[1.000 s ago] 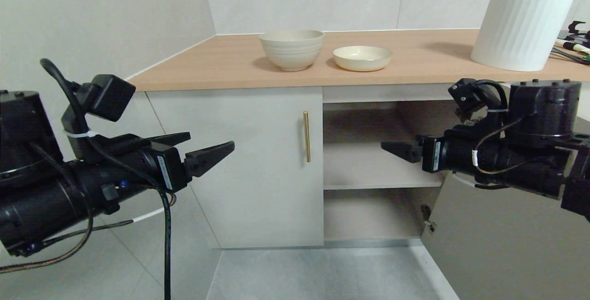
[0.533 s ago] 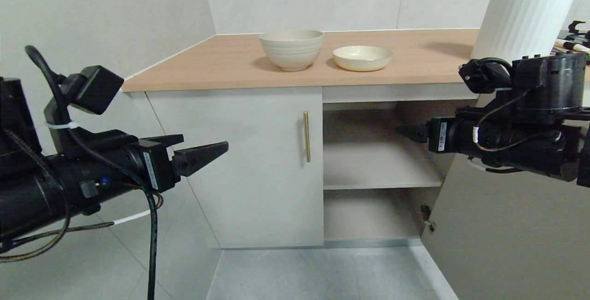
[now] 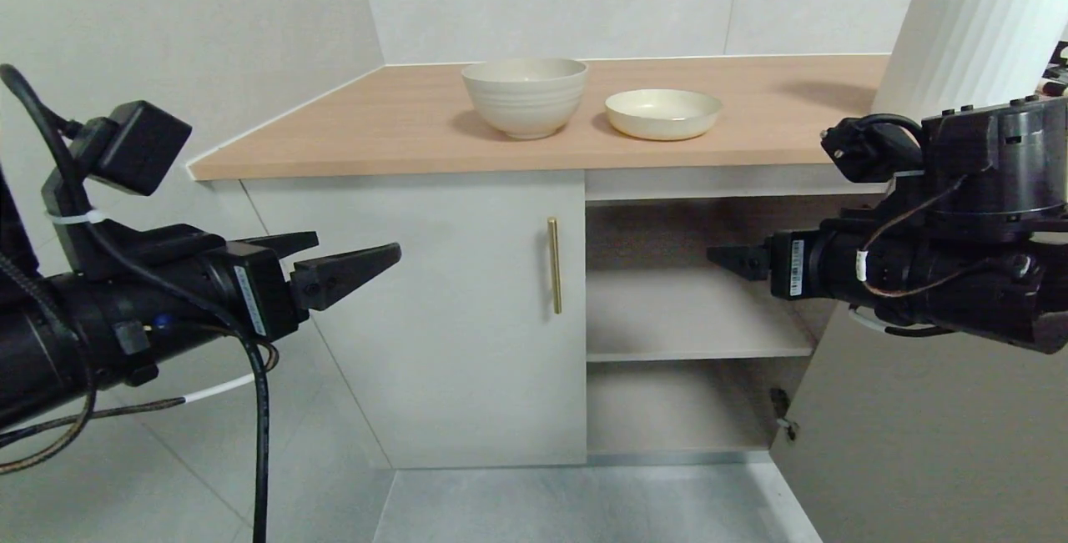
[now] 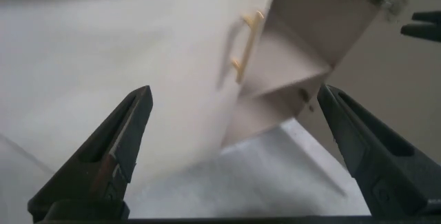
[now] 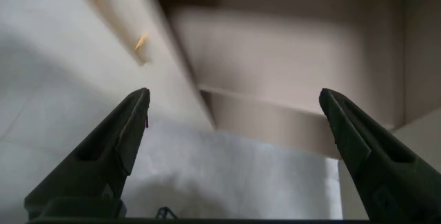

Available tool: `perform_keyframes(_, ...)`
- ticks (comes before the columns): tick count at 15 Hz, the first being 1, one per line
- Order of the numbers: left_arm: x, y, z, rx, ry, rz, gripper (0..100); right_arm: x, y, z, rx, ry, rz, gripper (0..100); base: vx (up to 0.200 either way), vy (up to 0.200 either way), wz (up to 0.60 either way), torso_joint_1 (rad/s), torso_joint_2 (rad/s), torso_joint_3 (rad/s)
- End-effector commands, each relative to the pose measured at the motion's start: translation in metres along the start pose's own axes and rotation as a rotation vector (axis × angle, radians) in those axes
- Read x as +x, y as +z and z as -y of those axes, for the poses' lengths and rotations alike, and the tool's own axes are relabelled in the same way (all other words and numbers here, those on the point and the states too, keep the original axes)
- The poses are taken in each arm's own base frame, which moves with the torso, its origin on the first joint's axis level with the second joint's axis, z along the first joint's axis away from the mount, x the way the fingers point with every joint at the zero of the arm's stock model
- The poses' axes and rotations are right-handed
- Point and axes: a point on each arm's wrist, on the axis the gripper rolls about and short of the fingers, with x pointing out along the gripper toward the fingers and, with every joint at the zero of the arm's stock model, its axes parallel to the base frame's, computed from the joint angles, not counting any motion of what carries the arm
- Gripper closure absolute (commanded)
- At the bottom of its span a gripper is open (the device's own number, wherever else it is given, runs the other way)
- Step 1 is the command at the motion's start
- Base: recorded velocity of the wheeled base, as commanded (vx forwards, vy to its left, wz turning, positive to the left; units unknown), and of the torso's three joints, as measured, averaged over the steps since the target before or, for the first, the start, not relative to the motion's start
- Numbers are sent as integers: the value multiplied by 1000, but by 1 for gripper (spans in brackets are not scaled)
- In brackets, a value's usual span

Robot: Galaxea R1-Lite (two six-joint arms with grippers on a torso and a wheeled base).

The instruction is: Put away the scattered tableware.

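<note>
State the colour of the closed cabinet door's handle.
The handle is gold, clearest in the head view.

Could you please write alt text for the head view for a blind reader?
The left hand and right hand, both open and empty, hang before a cabinet with its right door open. A bowl and a shallow dish stand on the countertop.

Bright, soft light comes from the right, so the bowl [image 3: 524,97] and the shallow dish [image 3: 663,113] throw small shadows to the left on the counter [image 3: 375,134], and the open cupboard [image 3: 667,230] is dim inside.
</note>
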Motion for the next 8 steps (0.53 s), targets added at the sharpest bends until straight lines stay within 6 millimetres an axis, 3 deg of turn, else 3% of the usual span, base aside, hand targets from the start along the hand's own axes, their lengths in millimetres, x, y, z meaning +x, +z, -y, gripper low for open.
perform_keyframes(1, 0, 0, 0, 0, -1, 0, 0, -2, -1, 0, -1, 8, -2, 0, 200, 0, 0, 7, -2, 2)
perform_keyframes(6, 0, 1, 0, 0, 1, 3, 0, -5, -6, 0, -8, 27, -18, 0, 200, 0, 0, 3, 2, 4)
perform_keyframes(8, -5, 2, 1, 2, -4, 16, 0, -11, -6, -1, -12, 48, -15, 0, 0, 0, 0, 0, 0, 0)
